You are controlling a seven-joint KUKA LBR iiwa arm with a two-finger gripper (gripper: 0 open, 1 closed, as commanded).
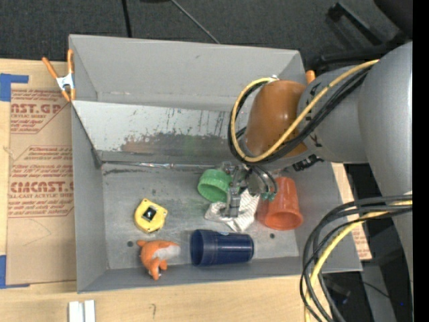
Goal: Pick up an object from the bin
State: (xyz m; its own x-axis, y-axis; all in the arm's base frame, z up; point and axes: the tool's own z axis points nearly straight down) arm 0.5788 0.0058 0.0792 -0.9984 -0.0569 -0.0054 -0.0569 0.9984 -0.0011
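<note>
The grey bin [90, 180] holds a green cup [213, 185], orange cup [283, 208], blue cup [221, 247], yellow tape measure [149, 216] and toy fish [156, 255]. The gripper [234, 203] sits over a silvery wrapper [247, 210] between the green and orange cups; whether it is spread or closed cannot be told.

Light was even and fairly bright, from overhead, w/ no hard-edged shadows. Back wall of the bin [181, 72] at 12 o'clock was its palest surface. Its bottom read duller, w/ soft shade along the wall at 9 o'clock. The arm [389, 106] at 3 o'clock carried a broad pale sheen, and its orange cover [271, 113] had a soft highlight. Faint shadow lay under the arm, approx. centre-right. The dark blue cup [221, 247] at 6 o'clock had a thin highlight along its side. The carpet [268, 12] beyond, at 12 o'clock, was dark.
</note>
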